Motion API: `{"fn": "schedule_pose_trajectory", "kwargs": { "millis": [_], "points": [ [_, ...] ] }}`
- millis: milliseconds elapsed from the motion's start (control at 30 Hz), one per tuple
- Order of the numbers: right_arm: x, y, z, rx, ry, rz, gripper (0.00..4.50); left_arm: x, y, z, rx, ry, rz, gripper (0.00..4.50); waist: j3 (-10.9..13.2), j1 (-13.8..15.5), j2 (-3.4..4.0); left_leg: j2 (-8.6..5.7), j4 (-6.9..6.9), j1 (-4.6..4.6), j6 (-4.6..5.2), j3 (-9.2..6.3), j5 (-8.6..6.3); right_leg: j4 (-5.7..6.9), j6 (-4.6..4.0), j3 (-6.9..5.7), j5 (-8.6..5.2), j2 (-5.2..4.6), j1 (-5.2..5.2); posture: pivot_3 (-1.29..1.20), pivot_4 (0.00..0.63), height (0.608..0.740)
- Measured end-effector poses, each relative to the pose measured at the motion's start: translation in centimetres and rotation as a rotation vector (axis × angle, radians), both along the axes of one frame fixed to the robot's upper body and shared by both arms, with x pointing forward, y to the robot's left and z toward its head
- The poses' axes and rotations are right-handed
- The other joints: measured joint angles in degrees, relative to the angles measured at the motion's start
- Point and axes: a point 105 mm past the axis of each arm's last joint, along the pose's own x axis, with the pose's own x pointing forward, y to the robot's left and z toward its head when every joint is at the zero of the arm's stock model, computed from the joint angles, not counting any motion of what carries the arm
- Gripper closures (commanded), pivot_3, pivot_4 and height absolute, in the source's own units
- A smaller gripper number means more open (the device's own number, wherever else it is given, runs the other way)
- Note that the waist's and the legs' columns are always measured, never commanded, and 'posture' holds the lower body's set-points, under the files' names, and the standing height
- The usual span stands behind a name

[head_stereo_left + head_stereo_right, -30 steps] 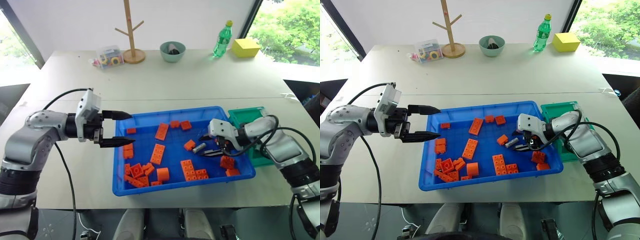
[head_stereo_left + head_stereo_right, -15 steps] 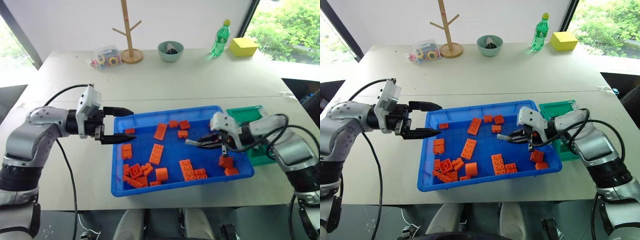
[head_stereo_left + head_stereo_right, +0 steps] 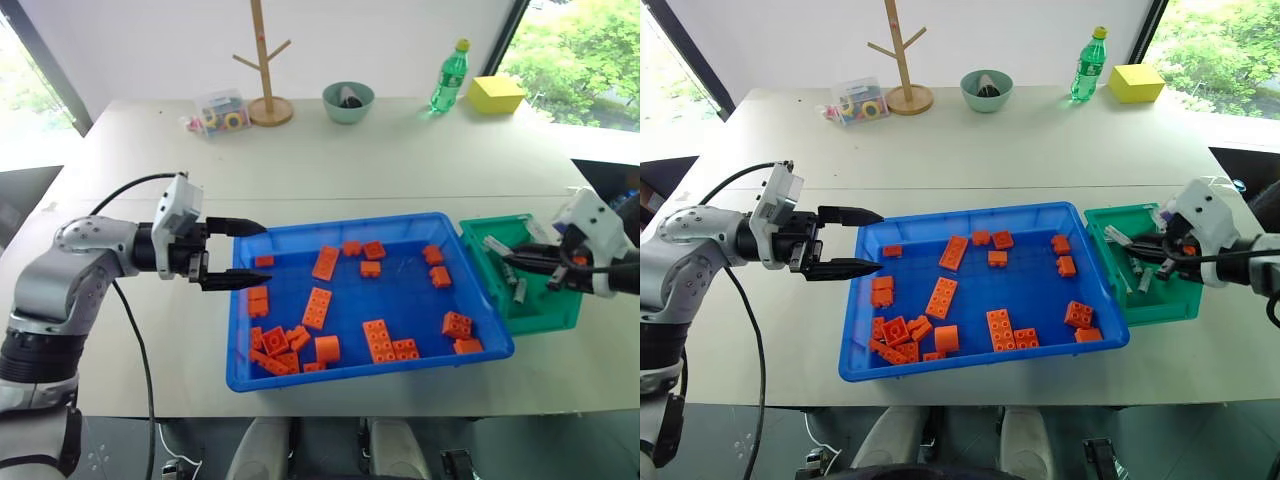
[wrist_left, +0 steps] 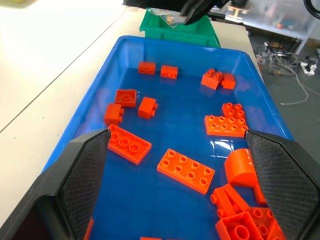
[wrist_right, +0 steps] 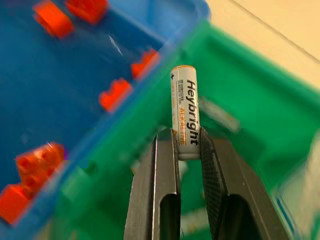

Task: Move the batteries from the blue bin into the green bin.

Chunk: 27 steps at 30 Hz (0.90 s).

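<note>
The blue bin [image 3: 400, 295] sits mid-table and holds several orange bricks [image 3: 316, 307]. To its right stands the green bin [image 3: 545, 312]. My right gripper [image 3: 512, 260] hangs over the green bin, shut on a silver battery [image 5: 184, 112] that sticks out past its fingertips [image 5: 167, 145]. The same battery [image 3: 495, 245] shows in the head view. More batteries [image 3: 520, 291] lie inside the green bin. My left gripper [image 3: 263, 254] is open at the blue bin's left rim, pointing across it, with nothing between its fingers [image 4: 85, 170].
Along the table's far edge stand a wooden peg stand [image 3: 266, 60], a clear box of toys [image 3: 220, 110], a pale-green bowl [image 3: 348, 101], a green bottle [image 3: 447, 78] and a yellow box [image 3: 495, 94]. Bare tabletop lies between them and the bins.
My right gripper shut on a battery in the blue bin, lifted it and carried it right, over the green bin. One brick there shifted. The left arm stayed put.
</note>
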Motion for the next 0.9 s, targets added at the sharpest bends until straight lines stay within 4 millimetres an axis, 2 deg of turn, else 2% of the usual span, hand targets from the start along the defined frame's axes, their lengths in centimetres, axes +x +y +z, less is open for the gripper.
{"fn": "schedule_pose_trajectory", "kwargs": {
  "millis": [167,267,367,467,567,733,900],
  "points": [
    [-0.2,-0.9,-0.5,-0.028,-0.021,-0.075,1.46,0.2,0.2,-0.1,0.004,0.004,0.007,0.00,0.00,0.23,0.00,0.01,0.01,0.01,0.00,0.00,0.00,0.02,0.00,0.00,0.00,0.03,0.01,0.00,0.150,0.703],
    [-0.4,-0.3,0.1,0.018,-0.042,-0.065,1.46,0.1,0.2,-0.1,0.005,0.004,0.005,0.00,0.00,0.37,0.00,0.00,0.01,0.00,0.00,0.00,0.00,0.02,0.00,0.00,0.00,0.05,0.01,0.00,0.150,0.703],
    [-1.2,-0.4,1.5,0.067,-0.070,-0.053,1.46,0.1,0.2,-0.1,0.005,0.005,0.004,0.00,0.00,0.50,0.00,0.00,0.02,0.00,0.00,-0.01,0.00,0.00,0.00,-0.02,0.00,0.05,0.04,0.00,0.150,0.703],
    [-3.2,-0.8,2.0,0.115,-0.052,-0.007,1.46,0.1,0.4,-0.3,0.008,0.012,0.011,0.00,0.00,0.67,-0.01,0.00,0.02,-0.01,0.01,-0.05,-0.01,-0.01,0.01,-0.05,0.00,0.06,0.07,0.00,0.150,0.703],
    [-5.3,-1.3,1.8,0.132,-0.010,0.036,1.46,0.1,1.0,-0.3,0.019,0.015,0.031,0.00,0.01,0.48,-0.01,0.00,0.01,0.01,0.03,-0.04,-0.01,0.00,0.01,-0.05,0.00,0.06,0.08,0.00,0.150,0.703],
    [-8.2,-3.0,1.8,0.151,0.032,0.058,1.46,0.2,1.9,0.0,0.018,0.011,0.066,0.00,0.01,0.24,-0.01,0.02,0.02,0.18,0.03,0.04,-0.01,-0.03,-0.07,0.00,-0.05,0.06,0.19,0.00,0.150,0.703],
    [-8.8,-4.8,2.2,0.177,0.003,0.013,1.46,0.3,2.1,0.0,0.023,0.011,0.078,0.00,0.01,0.39,-0.01,0.03,0.02,0.21,0.02,0.03,-0.01,-0.04,-0.16,0.01,-0.10,0.02,0.22,0.00,0.150,0.703]
  ]
}}
